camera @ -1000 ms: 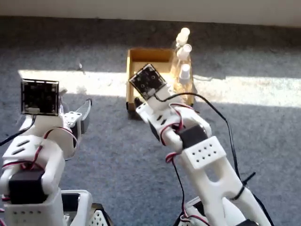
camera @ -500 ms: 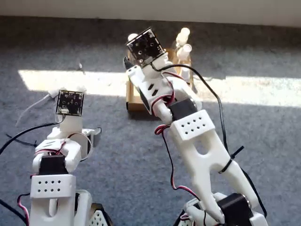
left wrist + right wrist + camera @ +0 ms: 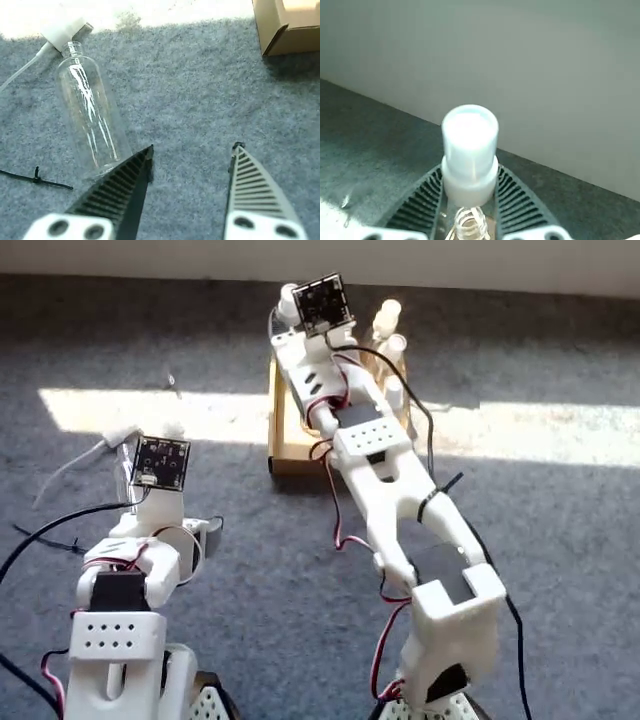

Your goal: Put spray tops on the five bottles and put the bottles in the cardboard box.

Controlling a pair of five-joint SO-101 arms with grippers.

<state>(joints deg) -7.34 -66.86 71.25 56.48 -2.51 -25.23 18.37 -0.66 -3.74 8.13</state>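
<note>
My right gripper (image 3: 470,174) is shut on a clear bottle just below its white spray top (image 3: 470,140). In the high view this bottle (image 3: 288,300) is held upright over the far left corner of the cardboard box (image 3: 285,445). Three capped bottles (image 3: 393,348) stand along the box's right side. Another clear bottle (image 3: 92,120) lies on the carpet, a loose white spray top (image 3: 62,32) at its neck. My left gripper (image 3: 192,148) hovers open just short of that bottle's base, with nothing between its fingers.
Grey carpet covers the floor, with a sunlit band across it. A black zip tie (image 3: 35,177) lies beside the lying bottle. The box's near corner (image 3: 287,27) sits off to one side of my left gripper. A pale wall (image 3: 545,75) rises behind the box.
The right arm has stretched out farther, carrying its bottle from the box's near side to its far left corner. The left arm has come down much lower over the carpet.
</note>
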